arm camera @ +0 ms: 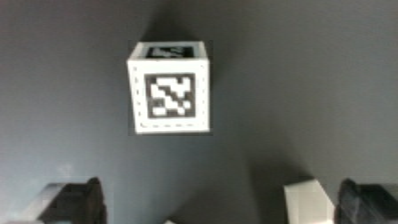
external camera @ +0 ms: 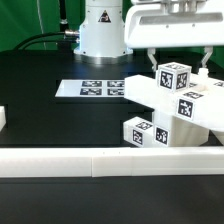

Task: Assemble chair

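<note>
The chair parts [external camera: 185, 108] stand joined in a cluster at the exterior view's right: white blocks and a flat panel [external camera: 138, 92] with black-and-white tags. A tagged cube-like end [external camera: 172, 77] sticks up on top. My gripper [external camera: 177, 60] hangs open just behind that end, with the fingertips about level with its top. In the wrist view a white tagged block [arm camera: 173, 90] lies ahead of the open gripper [arm camera: 199, 205], with nothing between the fingers [arm camera: 326, 200]. The gripper holds nothing.
The marker board [external camera: 98, 88] lies flat in front of the robot base [external camera: 100, 30]. A long low white border rail [external camera: 100, 160] runs along the front. A small white piece [external camera: 3, 118] shows at the left edge. The table is black.
</note>
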`<state>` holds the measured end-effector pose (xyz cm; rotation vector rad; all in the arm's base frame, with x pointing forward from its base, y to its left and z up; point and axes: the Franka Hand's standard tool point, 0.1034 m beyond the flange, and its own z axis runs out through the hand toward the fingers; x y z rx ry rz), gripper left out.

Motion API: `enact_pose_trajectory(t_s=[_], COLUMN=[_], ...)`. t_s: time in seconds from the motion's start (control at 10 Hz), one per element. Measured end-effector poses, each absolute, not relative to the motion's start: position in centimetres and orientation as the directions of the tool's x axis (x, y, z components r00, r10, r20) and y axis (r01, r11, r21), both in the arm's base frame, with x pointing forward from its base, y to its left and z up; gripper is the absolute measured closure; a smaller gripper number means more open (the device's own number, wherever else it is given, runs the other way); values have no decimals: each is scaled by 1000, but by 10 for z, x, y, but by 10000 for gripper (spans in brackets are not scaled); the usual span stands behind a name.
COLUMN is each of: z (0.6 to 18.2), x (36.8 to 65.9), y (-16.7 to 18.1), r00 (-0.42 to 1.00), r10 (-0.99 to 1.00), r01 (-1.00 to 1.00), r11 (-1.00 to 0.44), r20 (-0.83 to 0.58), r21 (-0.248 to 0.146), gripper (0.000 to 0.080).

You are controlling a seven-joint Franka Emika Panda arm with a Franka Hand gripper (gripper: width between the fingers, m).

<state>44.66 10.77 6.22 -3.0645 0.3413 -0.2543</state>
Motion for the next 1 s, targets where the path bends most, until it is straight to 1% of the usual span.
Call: enact_pose_trajectory(t_s=[0.1,0.2,0.6,0.7,0.8,1.0], z=[49,40,38,27,16,7], x=[445,443,442,434,427,423], y=[105,104,105,107,112,115], r00=[958,957,956,954,961,966], r10=[-233,-235,-235,-223,-208,-194], r01=[-226,-230,-229,-218,-205,-193], r11=[-972,-972,-972,-975,-978,-981], r20=[167,170,177,201,182,171], r21=[-57,-51,-51,-45,-35,-24], gripper=[150,150,150,150,150,150])
